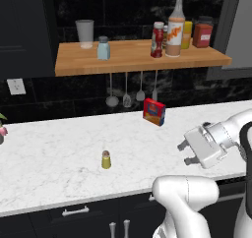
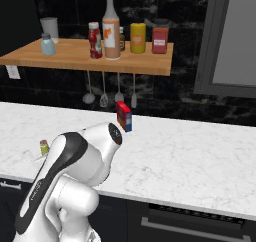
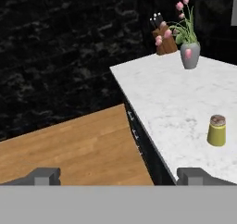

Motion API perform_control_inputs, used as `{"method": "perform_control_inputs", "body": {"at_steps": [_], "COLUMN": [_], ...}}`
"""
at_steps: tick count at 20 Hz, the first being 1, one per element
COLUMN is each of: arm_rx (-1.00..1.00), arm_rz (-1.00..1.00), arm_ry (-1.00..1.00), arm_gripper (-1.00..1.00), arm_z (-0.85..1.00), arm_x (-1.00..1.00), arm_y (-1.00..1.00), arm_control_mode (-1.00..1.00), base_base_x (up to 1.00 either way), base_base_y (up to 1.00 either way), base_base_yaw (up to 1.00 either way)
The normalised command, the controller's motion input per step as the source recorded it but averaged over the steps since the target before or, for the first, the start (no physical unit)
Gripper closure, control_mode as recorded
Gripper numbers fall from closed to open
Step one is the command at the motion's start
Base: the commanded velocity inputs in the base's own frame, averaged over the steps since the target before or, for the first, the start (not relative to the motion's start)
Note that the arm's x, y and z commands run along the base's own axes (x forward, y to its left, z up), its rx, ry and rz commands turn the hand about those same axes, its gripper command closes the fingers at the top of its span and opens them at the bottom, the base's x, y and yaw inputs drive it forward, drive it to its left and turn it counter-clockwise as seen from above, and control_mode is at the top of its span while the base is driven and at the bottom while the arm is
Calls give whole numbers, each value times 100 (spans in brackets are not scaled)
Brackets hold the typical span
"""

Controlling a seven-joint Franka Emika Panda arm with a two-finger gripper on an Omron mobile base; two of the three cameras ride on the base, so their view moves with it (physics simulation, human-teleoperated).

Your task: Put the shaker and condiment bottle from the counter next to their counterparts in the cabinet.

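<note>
Black marbled wall backed a kitchen where the white marble table [image 1: 59, 148] ran left to right above dark drawers. On it, toward the near left, the yellow-green shaker [image 1: 106, 160] stood upright and alone, well apart from a red and yellow box [image 1: 154, 112] farther back to the right. Above the table hung the light-brown wooden cabinet shelf [image 1: 133, 60]. The red condiment bottle [image 1: 157, 40] stood on that shelf, just beside the tall orange-labelled bottle [image 1: 174, 28]. The pale blue shaker [image 1: 103, 48] stood farther left on the same board, near a grey cup [image 1: 84, 33]. A yellow jar [image 2: 138, 38] and a red jar [image 2: 160, 40] stood at the shelf's right end, and ladles and spoons [image 1: 126, 92] hung beneath it.

The fingers [image 1: 187, 153] hovered over the table's near right part, pointing left, spread wide apart and holding nothing. From the hand camera the shaker appeared on the marble to the right, with a grey vase of pink flowers [image 3: 189, 49] and what looked like a knife block [image 3: 164, 38] far behind it.
</note>
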Motion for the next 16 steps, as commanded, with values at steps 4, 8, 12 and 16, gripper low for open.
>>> {"method": "perform_control_inputs", "body": {"at_steps": [4, 8, 12, 16], "arm_rx": [-6, -1, 0, 0], "arm_rz": [-6, -4, 0, 0], "arm_ry": [-3, 0, 0, -1], "arm_gripper": [-100, -100, -100, -100], "arm_z": [-28, -5, -6, -14], "arm_x": [58, 64, 54, 38], "arm_y": [0, 0, 2, 14], "arm_control_mode": [-100, -100, -100, -100], "base_base_x": [0, 0, 0, 0], "base_base_y": [0, 0, 0, 0], "base_base_yaw": [0, 0, 0, 0]}}
